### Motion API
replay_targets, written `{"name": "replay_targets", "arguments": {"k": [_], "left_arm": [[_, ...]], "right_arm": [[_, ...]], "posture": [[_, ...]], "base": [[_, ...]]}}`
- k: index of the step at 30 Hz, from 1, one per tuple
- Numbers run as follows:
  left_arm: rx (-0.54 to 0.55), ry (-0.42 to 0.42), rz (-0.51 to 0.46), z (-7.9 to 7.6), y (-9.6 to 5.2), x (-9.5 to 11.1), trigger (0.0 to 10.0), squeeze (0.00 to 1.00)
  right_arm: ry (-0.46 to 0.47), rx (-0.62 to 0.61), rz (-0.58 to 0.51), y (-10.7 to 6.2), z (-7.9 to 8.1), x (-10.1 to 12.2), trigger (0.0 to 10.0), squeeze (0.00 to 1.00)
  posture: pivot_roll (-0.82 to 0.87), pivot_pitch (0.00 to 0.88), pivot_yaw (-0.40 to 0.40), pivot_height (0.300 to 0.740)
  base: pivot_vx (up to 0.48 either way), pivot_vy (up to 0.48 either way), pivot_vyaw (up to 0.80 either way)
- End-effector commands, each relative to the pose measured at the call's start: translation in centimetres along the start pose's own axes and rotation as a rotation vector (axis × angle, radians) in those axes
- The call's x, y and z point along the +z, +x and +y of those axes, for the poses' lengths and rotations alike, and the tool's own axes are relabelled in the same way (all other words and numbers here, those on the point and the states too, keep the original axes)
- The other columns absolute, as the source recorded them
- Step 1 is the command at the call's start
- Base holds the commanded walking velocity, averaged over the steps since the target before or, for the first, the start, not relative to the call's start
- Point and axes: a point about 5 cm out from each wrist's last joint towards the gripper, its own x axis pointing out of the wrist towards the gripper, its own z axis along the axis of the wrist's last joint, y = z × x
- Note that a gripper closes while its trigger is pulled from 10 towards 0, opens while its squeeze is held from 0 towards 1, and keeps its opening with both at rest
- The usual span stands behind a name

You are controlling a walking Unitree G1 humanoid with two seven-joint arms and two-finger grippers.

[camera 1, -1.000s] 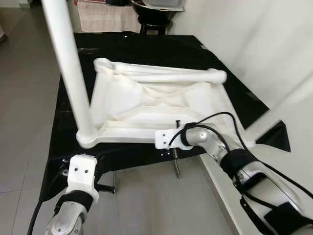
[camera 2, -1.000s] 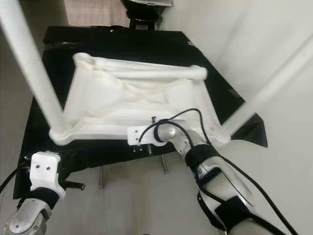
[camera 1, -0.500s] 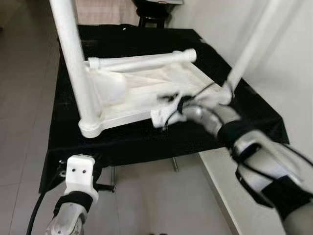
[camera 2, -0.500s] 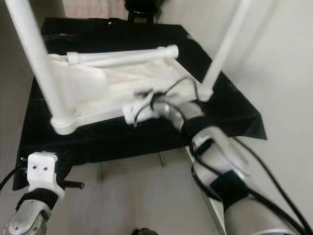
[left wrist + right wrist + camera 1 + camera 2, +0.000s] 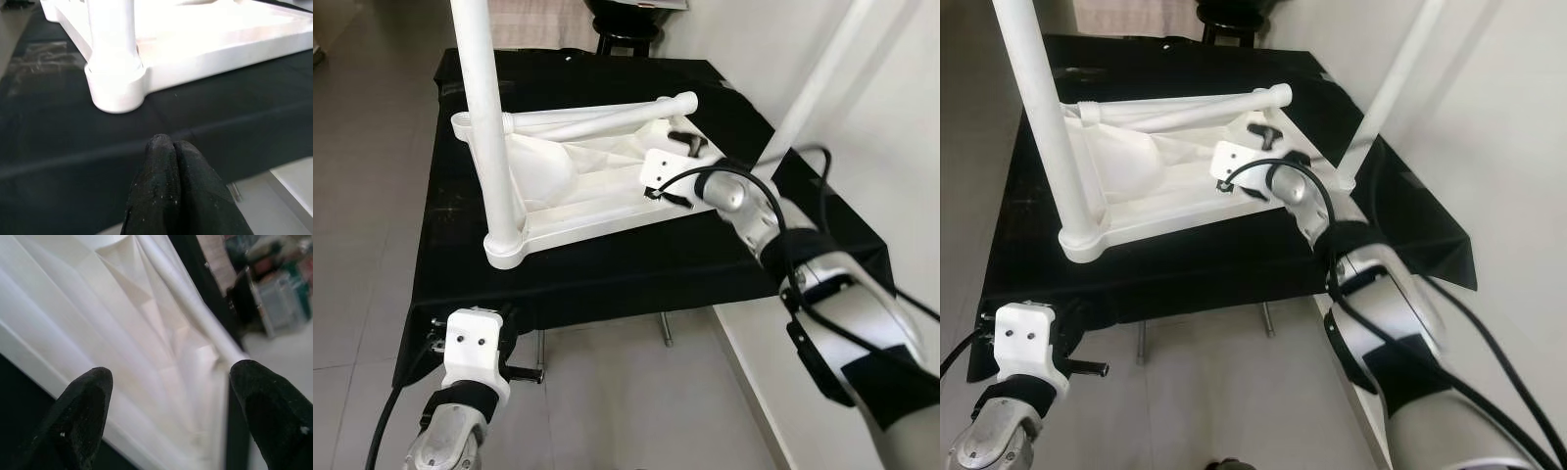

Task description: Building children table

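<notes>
The white children's table (image 5: 578,196) lies upside down on a black-draped work table (image 5: 607,279). One white leg (image 5: 492,117) stands upright in the near-left corner socket (image 5: 115,83). A second leg (image 5: 815,88) stands at the right corner, and a third (image 5: 597,119) lies across the far rim. My right gripper (image 5: 166,396) is open, its fingers (image 5: 80,406) spread wide above the ribbed underside near the right side. My left gripper (image 5: 168,147) is shut on nothing, low at the work table's front edge, just short of the near-left leg's base.
Grey tiled floor (image 5: 372,196) runs along the left and in front. A white wall and ledge (image 5: 901,147) stand close on the right. A dark stool (image 5: 626,15) stands beyond the far end. Metal legs (image 5: 666,328) show under the black cloth.
The white children's table has shifted and turned. My right gripper went from the white table's near rim to over its underside, farther in. The left arm has stayed low.
</notes>
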Motion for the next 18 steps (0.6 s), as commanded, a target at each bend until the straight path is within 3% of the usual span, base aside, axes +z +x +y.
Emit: {"name": "replay_targets", "arguments": {"k": [1, 2, 3, 4, 5, 6, 7, 8, 9, 11, 13, 14, 16, 18], "left_arm": [[0.022, 0.013, 0.013, 0.4, 0.0, -0.3, 10.0, 0.00], [0.022, 0.013, 0.013, 0.4, 0.0, -0.3, 10.0, 0.00], [0.047, 0.031, 0.009, 0.8, 0.1, -0.3, 10.0, 0.00], [0.047, 0.031, 0.009, 0.8, 0.1, -0.3, 10.0, 0.00], [0.113, 0.071, 0.004, 1.5, 0.5, -0.2, 10.0, 0.00], [0.113, 0.071, 0.004, 1.5, 0.5, -0.2, 10.0, 0.00], [0.126, 0.092, 0.011, 1.8, 0.8, -0.3, 10.0, 0.00], [0.126, 0.092, 0.011, 1.8, 0.8, -0.3, 10.0, 0.00], [0.111, 0.116, 0.018, 1.8, 0.9, -0.4, 10.0, 0.00], [0.111, 0.116, 0.018, 1.8, 0.9, -0.4, 10.0, 0.00], [0.055, 0.110, 0.020, 1.3, 0.9, -0.6, 10.0, 0.00], [0.055, 0.110, 0.020, 1.3, 0.9, -0.6, 10.0, 0.00], [0.061, 0.121, 0.045, 1.0, 0.6, -1.1, 10.0, 0.00], [0.073, 0.123, 0.053, 1.0, 0.4, -1.2, 10.0, 0.00]], "right_arm": [[0.163, -0.039, -0.063, -0.4, -0.5, 0.0, 10.0, 0.00], [0.163, -0.039, -0.063, -0.4, -0.5, 0.0, 10.0, 0.00], [0.267, -0.084, -0.083, -0.7, -0.4, -0.5, 10.0, 0.00], [0.267, -0.084, -0.083, -0.7, -0.4, -0.5, 10.0, 0.00], [0.475, -0.196, -0.150, -1.9, 1.0, -1.8, 10.0, 0.00], [0.475, -0.196, -0.150, -1.9, 1.0, -1.8, 10.0, 0.00], [0.654, -0.148, -0.207, -3.1, 3.5, -2.5, 10.0, 0.00], [0.654, -0.148, -0.207, -3.1, 3.5, -2.5, 10.0, 0.00], [0.781, -0.004, -0.263, -4.2, 6.2, -2.6, 10.0, 0.00], [0.781, -0.004, -0.263, -4.2, 6.2, -2.6, 10.0, 0.00], [0.844, 0.076, -0.267, -6.2, 10.0, -2.9, 10.0, 0.00], [0.844, 0.076, -0.267, -6.2, 10.0, -2.9, 10.0, 0.00], [0.842, 0.099, -0.240, -7.9, 13.0, -3.1, 10.0, 0.00], [0.841, 0.082, -0.247, -8.0, 13.0, -3.1, 10.0, 0.00]], "posture": [[-0.20, 0.089, -0.146, 0.740], [-0.20, 0.089, -0.146, 0.740], [-0.21, 0.085, -0.143, 0.740], [-0.21, 0.085, -0.143, 0.740], [-0.22, 0.080, -0.133, 0.740], [-0.22, 0.080, -0.133, 0.740], [-0.23, 0.075, -0.120, 0.740], [-0.23, 0.075, -0.120, 0.740], [-0.24, 0.072, -0.119, 0.740], [-0.24, 0.072, -0.119, 0.740], [-0.25, 0.058, -0.104, 0.740], [-0.25, 0.058, -0.104, 0.740], [-0.25, 0.054, -0.103, 0.740], [-0.25, 0.049, -0.099, 0.740]], "base": [[0.000, 0.000, 0.00], [0.000, 0.000, 0.00], [0.000, 0.000, 0.00], [0.000, 0.000, 0.00], [0.000, 0.000, 0.00], [0.000, 0.000, 0.00], [0.000, 0.000, 0.00], [0.000, 0.000, 0.00], [0.000, 0.000, 0.00], [0.000, 0.000, 0.00], [0.000, 0.000, 0.00], [0.000, 0.000, 0.00], [0.000, 0.480, 0.00], [0.000, 0.480, 0.00]]}}
